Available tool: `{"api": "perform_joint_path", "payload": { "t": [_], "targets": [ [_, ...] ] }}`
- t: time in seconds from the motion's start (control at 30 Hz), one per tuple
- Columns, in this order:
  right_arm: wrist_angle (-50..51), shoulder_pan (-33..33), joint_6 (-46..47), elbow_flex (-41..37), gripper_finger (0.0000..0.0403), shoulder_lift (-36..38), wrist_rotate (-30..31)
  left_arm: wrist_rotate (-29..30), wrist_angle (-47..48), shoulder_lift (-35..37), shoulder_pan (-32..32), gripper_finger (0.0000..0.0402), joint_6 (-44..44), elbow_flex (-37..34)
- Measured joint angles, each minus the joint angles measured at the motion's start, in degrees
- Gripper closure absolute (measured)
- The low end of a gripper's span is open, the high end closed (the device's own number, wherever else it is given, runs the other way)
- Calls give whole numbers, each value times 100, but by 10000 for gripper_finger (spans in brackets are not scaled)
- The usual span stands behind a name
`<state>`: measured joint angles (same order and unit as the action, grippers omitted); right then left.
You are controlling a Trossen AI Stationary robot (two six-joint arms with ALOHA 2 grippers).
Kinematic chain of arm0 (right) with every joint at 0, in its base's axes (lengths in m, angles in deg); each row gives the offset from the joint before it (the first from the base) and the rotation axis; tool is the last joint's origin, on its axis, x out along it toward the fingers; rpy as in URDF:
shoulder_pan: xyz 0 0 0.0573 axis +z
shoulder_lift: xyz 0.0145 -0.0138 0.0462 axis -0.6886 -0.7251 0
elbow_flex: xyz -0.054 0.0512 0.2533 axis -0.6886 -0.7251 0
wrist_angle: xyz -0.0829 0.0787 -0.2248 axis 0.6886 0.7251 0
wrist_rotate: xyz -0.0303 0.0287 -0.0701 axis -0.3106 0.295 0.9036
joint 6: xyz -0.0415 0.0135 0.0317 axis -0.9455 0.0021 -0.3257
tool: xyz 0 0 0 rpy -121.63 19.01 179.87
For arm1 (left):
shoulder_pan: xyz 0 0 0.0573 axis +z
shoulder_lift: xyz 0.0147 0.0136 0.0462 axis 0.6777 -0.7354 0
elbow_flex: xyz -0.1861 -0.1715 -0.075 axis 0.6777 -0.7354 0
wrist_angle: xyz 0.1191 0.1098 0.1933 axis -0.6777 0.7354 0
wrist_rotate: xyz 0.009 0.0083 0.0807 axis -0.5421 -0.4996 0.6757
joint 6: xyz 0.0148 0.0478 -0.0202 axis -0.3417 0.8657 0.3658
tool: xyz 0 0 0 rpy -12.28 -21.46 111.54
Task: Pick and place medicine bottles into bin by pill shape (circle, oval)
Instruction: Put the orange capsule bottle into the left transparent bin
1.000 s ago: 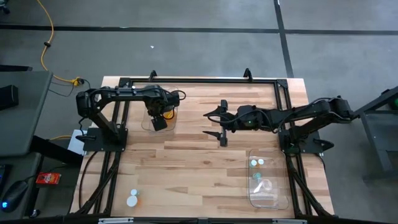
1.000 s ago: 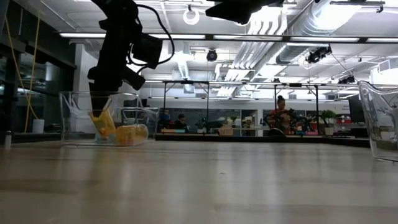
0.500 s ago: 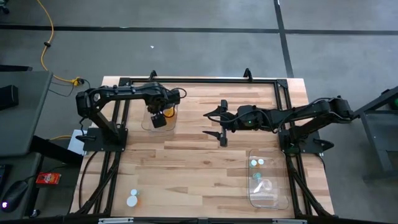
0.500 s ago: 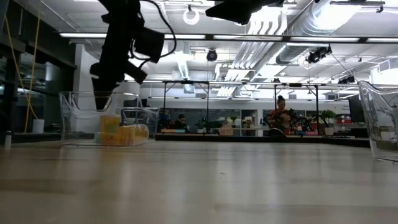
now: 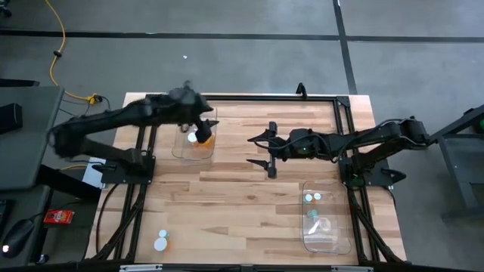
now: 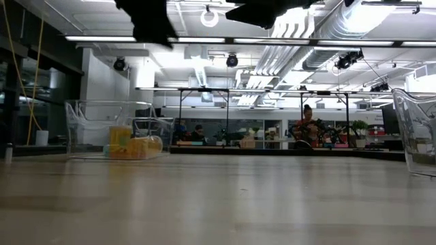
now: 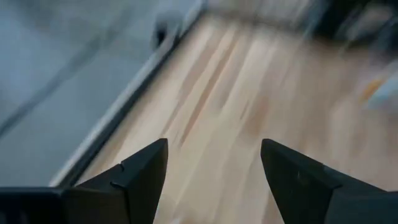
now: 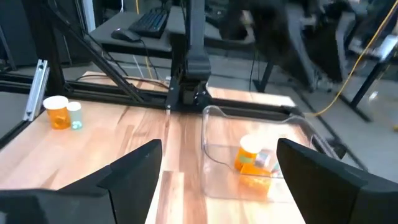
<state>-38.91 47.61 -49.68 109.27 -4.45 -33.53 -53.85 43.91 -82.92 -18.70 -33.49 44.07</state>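
Spanning most of the high view, the wooden bench [image 5: 227,196] carries two clear bins well apart: one at the far left [image 5: 195,143] holding amber bottles [image 8: 252,163], and one at the near right [image 5: 325,219] holding pale, teal-tinted bottles [image 5: 311,199]. By that reckoning the sorting looks well under way, with several bottles already binned on each side.

Above the far-left bin hangs the left arm, its left claw [image 7: 211,168] with fingers apart and nothing between them in its wrist view; only bare bench boards show past them. The right arm waits stretched over the middle of the bench, its right claw [image 5: 270,148] spread wide and empty.

Two bottles are left, judging from these views: a small pair at the near left corner of the bench [image 5: 161,242], one amber and one pale, standing just beside each other and far from both bins. The left arm seems the likelier one to fetch them. The pill shapes inside cannot be made out.
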Motion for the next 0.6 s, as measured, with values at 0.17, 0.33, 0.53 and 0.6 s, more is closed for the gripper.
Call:
{"api": "perform_joint_path", "payload": {
  "t": [0.17,0.33,0.53,0.6],
  "targets": [
    [-1132,-211,-196,-540,91,0,95,-160,-3100,1350,-722,154,-114,-1907],
    [-2117,-494,10,-981,91,2,-110,-138,-5592,1950,-1393,154,-155,-3686],
    [-2244,-640,357,-1017,91,4,-717,-20,-7045,1987,-1678,154,-112,-4757],
    [-2242,-592,346,-1017,91,4,-753,166,-7221,1989,-1680,154,-19,-4792]
  ]
}}
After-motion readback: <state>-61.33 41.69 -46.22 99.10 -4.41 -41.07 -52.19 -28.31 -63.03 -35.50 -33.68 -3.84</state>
